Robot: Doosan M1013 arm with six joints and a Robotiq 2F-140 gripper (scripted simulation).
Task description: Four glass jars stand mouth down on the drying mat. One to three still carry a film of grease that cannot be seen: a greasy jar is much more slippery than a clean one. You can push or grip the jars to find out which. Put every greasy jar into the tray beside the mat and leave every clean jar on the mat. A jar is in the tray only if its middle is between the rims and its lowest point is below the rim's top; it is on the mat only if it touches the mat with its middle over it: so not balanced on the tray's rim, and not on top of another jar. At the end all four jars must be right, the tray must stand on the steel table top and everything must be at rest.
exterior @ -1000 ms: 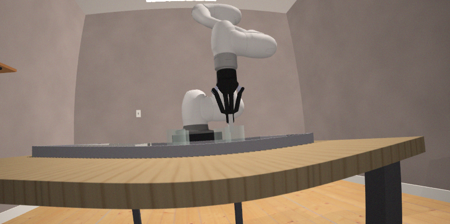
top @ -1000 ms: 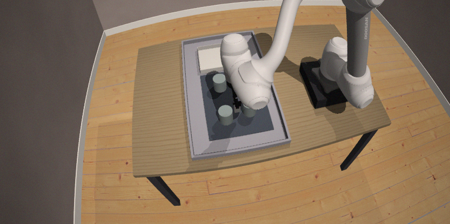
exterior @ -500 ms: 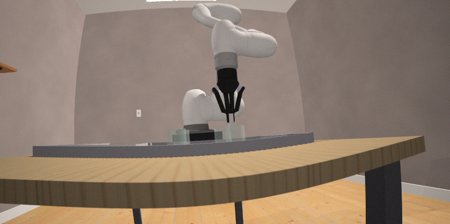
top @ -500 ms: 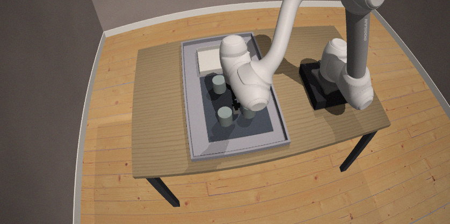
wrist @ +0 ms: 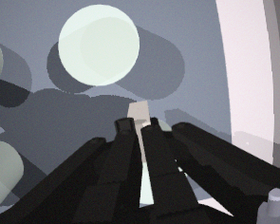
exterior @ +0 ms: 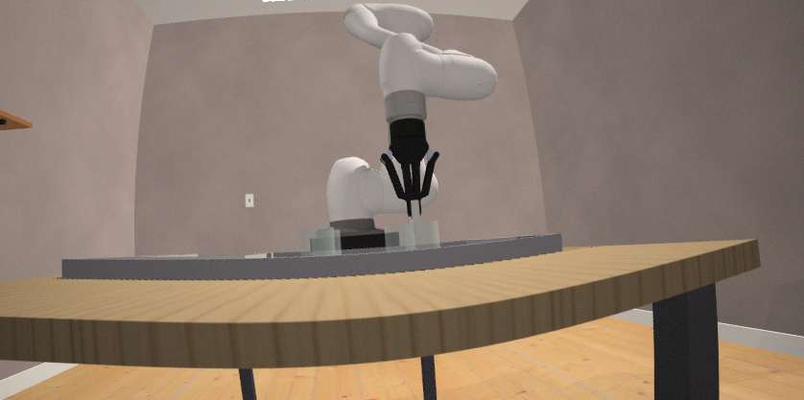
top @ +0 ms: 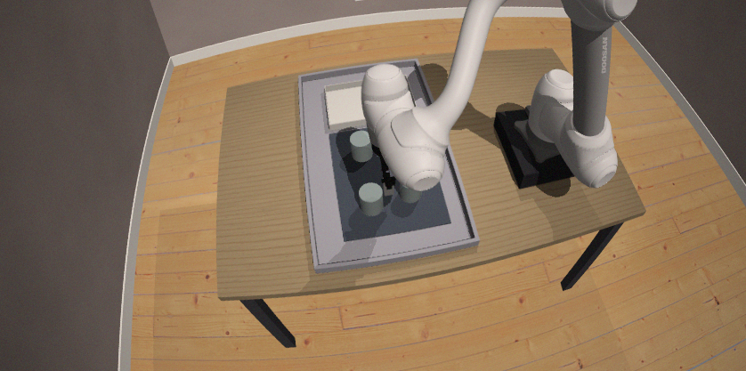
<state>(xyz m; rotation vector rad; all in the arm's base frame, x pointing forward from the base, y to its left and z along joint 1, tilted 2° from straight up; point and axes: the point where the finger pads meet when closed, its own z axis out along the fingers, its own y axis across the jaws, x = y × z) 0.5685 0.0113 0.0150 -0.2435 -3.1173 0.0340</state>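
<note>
Currently, gripper: fingers drawn together, pointing down; a pale piece shows at their tips, its nature not clear.
Front jar: on the mat, just beside the fingertips in the top view, toward the exterior camera.
Right-hand jar: on the mat, across the fingers from the front jar, partly hidden by the arm.
Tray-side jar: on the mat, farther from the fingertips, nearer the pale tray.
Fourth jar: not distinguishable in the top view.
Wrist-view disc: a round jar top, ahead of the fingertips and apart in that picture; which jar it is cannot be told.
Long axis: vertical for the jars seen, so their round walls offer a similar face from any side.
Next move (judged): a low sideways push against one wall, once contact height is reached; too high a push may tip the jar.
Grease: not determinable by eye.
Tray: beyond the tray-side jar, on the steel table top.
Lettering: "DOOSAN" along the dark arm link; no label is readable on any jar.
</note>
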